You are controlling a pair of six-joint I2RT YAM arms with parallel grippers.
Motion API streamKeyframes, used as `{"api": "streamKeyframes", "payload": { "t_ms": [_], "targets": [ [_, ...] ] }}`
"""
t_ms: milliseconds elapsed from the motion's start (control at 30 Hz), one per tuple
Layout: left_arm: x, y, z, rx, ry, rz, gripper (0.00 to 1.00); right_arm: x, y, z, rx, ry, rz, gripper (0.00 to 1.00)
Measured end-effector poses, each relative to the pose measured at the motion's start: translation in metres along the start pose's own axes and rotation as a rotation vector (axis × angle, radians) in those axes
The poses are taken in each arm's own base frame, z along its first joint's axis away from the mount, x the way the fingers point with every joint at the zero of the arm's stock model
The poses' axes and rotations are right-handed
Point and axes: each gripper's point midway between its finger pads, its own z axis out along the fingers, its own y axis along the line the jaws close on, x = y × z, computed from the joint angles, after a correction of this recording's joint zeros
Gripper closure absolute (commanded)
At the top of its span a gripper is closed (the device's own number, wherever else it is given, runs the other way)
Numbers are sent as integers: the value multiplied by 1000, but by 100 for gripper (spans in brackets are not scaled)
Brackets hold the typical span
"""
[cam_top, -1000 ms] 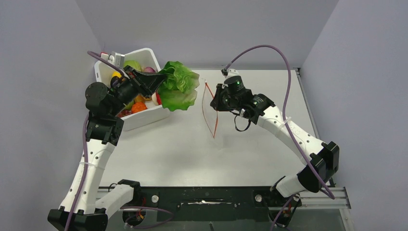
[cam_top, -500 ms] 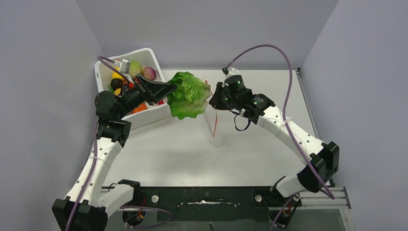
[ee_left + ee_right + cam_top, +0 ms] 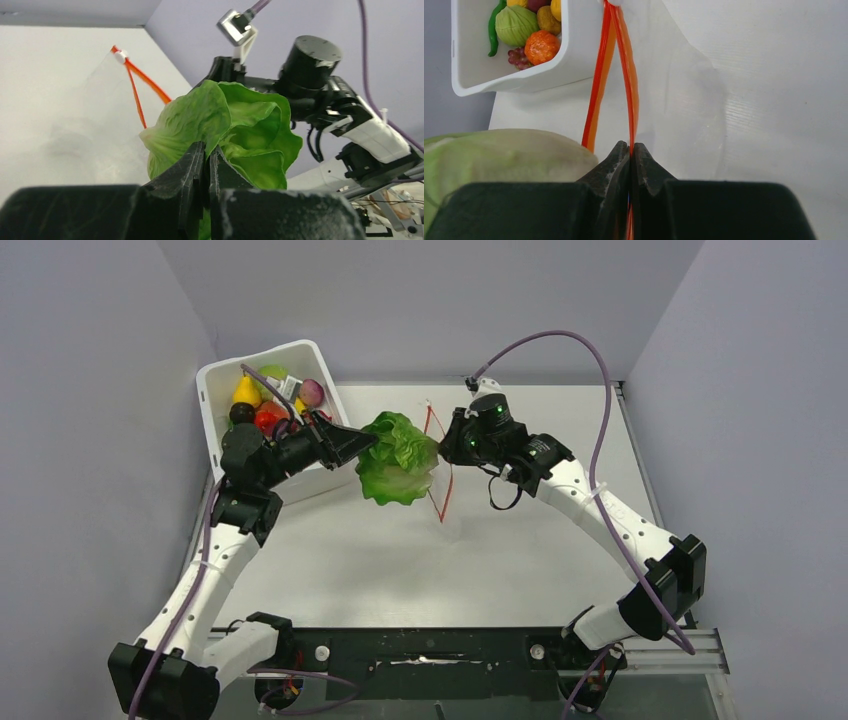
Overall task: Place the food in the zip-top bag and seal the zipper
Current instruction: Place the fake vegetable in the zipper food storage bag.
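Far left, back corner of the counter (image 3: 540, 540): white tub (image 3: 212, 410), open top. It holds loose food. The right wrist view shows an orange fruit (image 3: 542, 47), a pale green round piece (image 3: 515, 25), a thin green pod (image 3: 494, 27) and a small dark grape cluster (image 3: 519, 58). From overhead, yellow (image 3: 246, 392) and red (image 3: 268, 417) pieces also show.

Left claw (image 3: 206, 150): reaching right from just in front of the tub, off the counter surface. The jaws are clenched on the lettuce (image 3: 240, 130), pinching a leaf edge between the tips. The ruffled head hangs beyond the fingers, in the air.

Centre: the lettuce (image 3: 398, 455) sits just beside the zip-top bag (image 3: 694, 100), right up against its mouth. Whether any leaf has passed between the lips cannot be told.

The zipper (image 3: 624, 70) is unsealed. Its two red-orange strips meet at the white slider at the far end and spread apart toward the near end. The clear film below is faint in every view.

Right claw (image 3: 630, 147): jaws pressed together on the right-hand strip, holding that lip up. The other strip runs free to its left, next to the lettuce.
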Motion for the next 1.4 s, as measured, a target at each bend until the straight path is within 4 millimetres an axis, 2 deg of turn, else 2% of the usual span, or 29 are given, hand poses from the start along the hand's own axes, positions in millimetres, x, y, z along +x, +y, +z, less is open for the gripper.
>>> {"api": "streamKeyframes", "payload": {
  "t_ms": [233, 400, 533, 700, 900, 1067, 1233, 1400],
  "targets": [
    [24, 36, -2, -148, 68, 20, 100, 0, 0, 0, -3, -5, -1, 100],
    [36, 47, 0, -191, 102, 18, 100, -2, 6, 2, -40, -13, -16, 100],
    [40, 42, 5, -171, 109, -11, 100, 2, 9, 4, -68, -4, -37, 100],
    [30, 16, 11, -85, 68, -53, 100, 4, 10, 6, -86, -3, -41, 100],
    [26, 1, 6, -25, 20, -86, 100, 8, 11, 5, -119, -3, -12, 100],
    [34, 0, 0, 11, -9, -163, 100, 8, 9, -3, -162, -12, 53, 100],
    [30, 0, -2, 10, -52, -201, 100, 11, 6, -8, -217, -8, 130, 100],
    [30, 13, -5, -60, -96, -213, 100, 13, 16, -10, -276, 5, 151, 100]
  ]
}}
